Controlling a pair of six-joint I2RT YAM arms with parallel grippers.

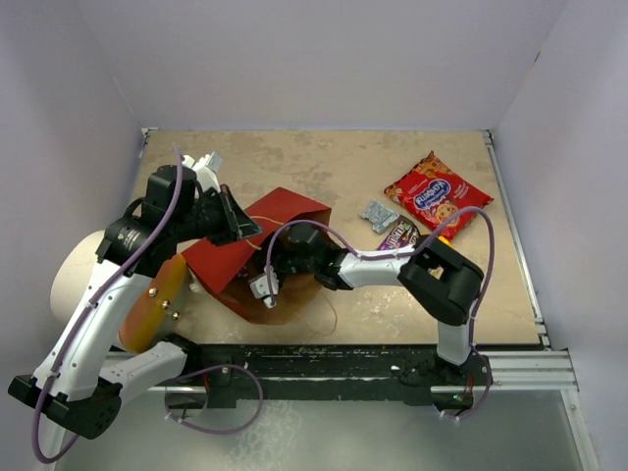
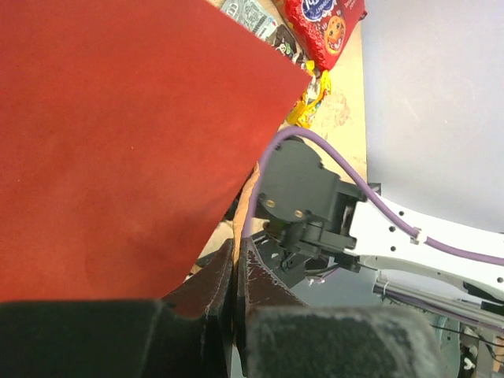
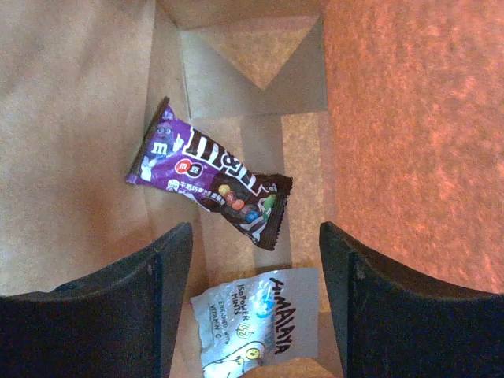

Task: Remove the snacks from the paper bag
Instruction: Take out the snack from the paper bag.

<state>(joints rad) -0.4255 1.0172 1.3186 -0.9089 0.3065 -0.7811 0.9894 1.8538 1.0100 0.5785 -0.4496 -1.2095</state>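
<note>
The right claw [image 3: 253, 240] is reaching inside the paper bag [image 3: 79, 118], its two fingers standing wide apart and gripping nothing. Two snacks are lying on the brown floor of the bag before it. The purple packet [image 3: 213, 185] is lying just ahead of the fingertips. Its long axis is running on a slant from upper left to lower right in the right wrist view, so it is sitting askew to the gap between the fingers, with only its dark lower end poking in between them. The silver-white packet [image 3: 256, 319] is lying nearer, down between the two fingers, with its lower edge running out of view. I am judging this nearer one the readier grab, since the fingers are already straddling it, while the purple one is asking for a short push forward and perhaps a twist of the wrist. The left claw [image 2: 235, 283] is clenching the bag's tan cord handle and looks to be steadying it, so the right arm is the one placed for the pick. The red cookie bag [image 1: 438, 193] is lying out on the bench [image 1: 324, 157], well to the right of the paper bag
</note>
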